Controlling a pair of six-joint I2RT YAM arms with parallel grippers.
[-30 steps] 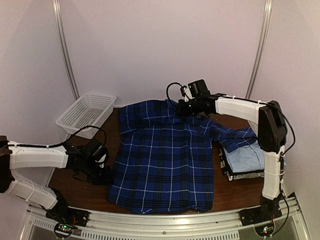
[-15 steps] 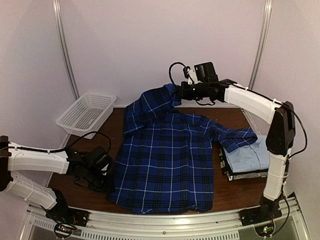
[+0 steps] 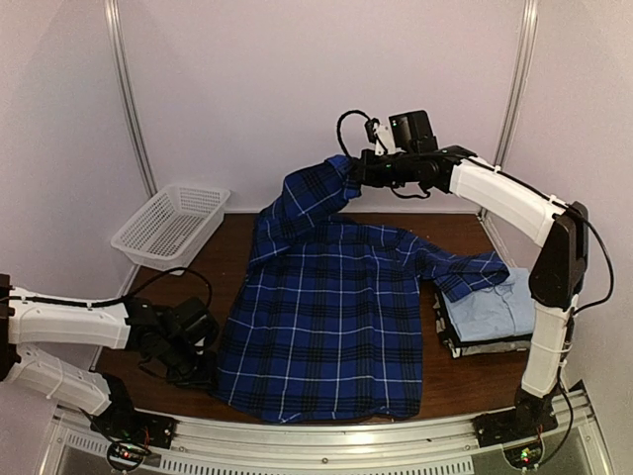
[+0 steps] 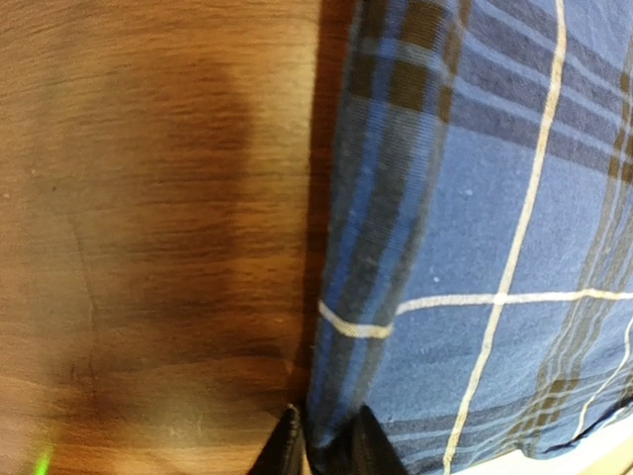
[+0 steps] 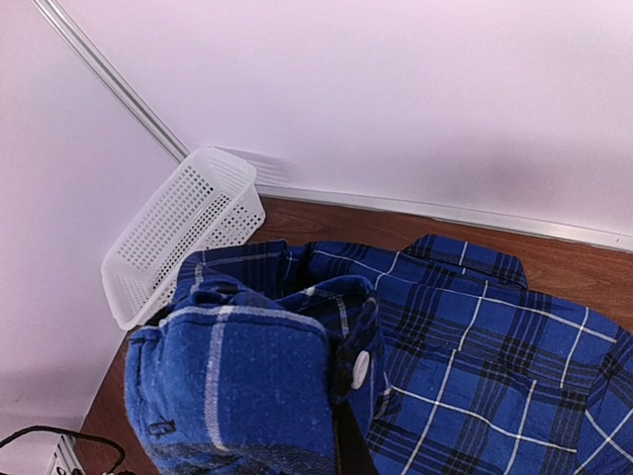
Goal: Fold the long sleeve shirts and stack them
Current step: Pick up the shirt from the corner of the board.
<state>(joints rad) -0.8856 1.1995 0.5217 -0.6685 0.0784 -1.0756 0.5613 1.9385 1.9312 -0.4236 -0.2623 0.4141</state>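
A blue-and-black plaid shirt [image 3: 326, 317] lies spread on the brown table. My right gripper [image 3: 348, 170] is shut on its collar area and holds that part raised above the back of the table; the bunched cloth fills the lower left of the right wrist view [image 5: 247, 386]. My left gripper [image 3: 210, 368] is low at the shirt's near left hem, closing on the hem edge [image 4: 341, 396]. A stack of folded shirts [image 3: 483, 317] with a light blue one on top sits at the right; one plaid sleeve lies over it.
A white lattice basket [image 3: 170, 226] stands at the back left, also in the right wrist view [image 5: 183, 233]. Bare brown table [image 4: 148, 247] lies left of the hem. Walls close in behind and on both sides.
My right gripper has lifted the shirt's collar part up off the table. My left gripper has shifted slightly toward the near edge along the hem.
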